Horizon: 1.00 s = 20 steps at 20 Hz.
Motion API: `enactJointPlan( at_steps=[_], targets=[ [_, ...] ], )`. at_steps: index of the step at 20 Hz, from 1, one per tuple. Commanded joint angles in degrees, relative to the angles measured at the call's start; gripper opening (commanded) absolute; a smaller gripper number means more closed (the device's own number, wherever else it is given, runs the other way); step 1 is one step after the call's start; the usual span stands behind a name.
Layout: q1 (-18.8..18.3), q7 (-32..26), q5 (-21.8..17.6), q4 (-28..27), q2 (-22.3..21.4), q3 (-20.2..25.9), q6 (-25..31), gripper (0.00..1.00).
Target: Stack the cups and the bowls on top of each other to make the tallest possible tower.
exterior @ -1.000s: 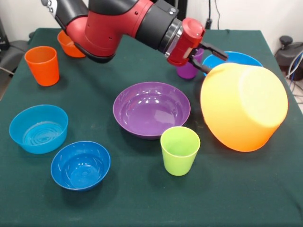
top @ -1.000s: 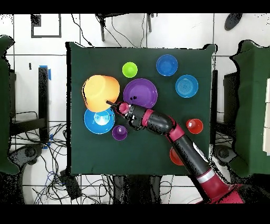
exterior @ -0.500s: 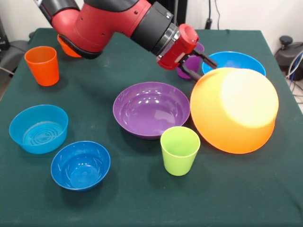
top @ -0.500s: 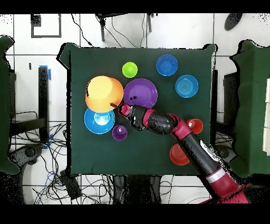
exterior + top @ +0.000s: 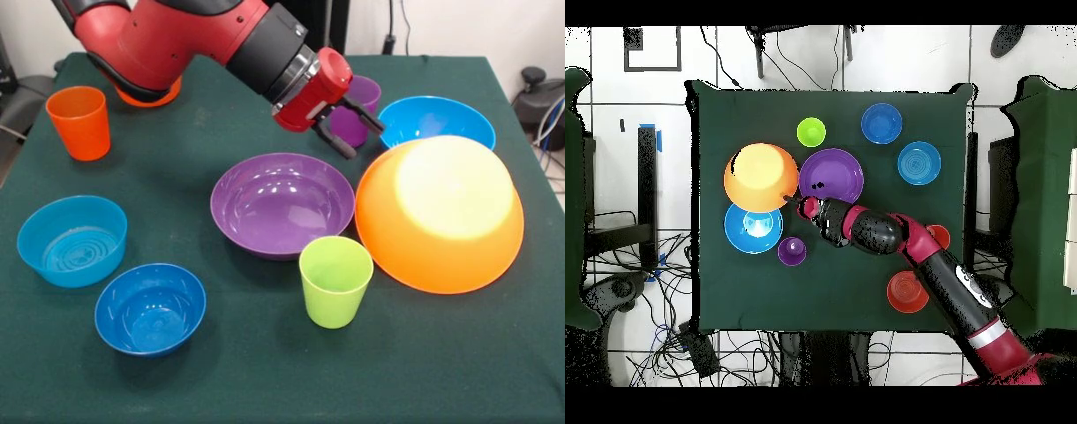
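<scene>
Dark green table [image 5: 459, 371] on white tiled floor [image 5: 625, 120], cables around. Orange-yellow bowl [image 5: 439, 215] upside down, glossy, overlapping blue bowl [image 5: 437, 117], beside purple bowl [image 5: 282, 203]. Gripper [image 5: 351, 134] spread, empty, in front of purple cup [image 5: 355, 109].

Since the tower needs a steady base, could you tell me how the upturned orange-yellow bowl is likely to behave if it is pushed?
The orange-yellow bowl lies rim-down but tilted, partly propped on the blue bowl, so it will probably slide rather than roll or tip. Its glossy, smooth dome suggests the fingers could slip off it. It looks like thin, stiff plastic, likely light for its width.
</scene>
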Motion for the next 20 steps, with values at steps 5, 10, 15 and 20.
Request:
enactJointPlan(
  at_steps=[5,10,15,20],
  targets=[
    [3.74,-9.69,-2.13,-5.23,-4.01,-6.32,2.91,1.00],
    [6.22,-3.94,-1.07,-3.18,-8.80,-4.83,0.68,1.00],
    [11.15,5.58,-0.16,-0.83,-17.16,-4.08,-3.52,1.00],
    [16.44,14.27,2.62,2.27,-25.90,-4.97,-7.53,1.00]
  ],
)
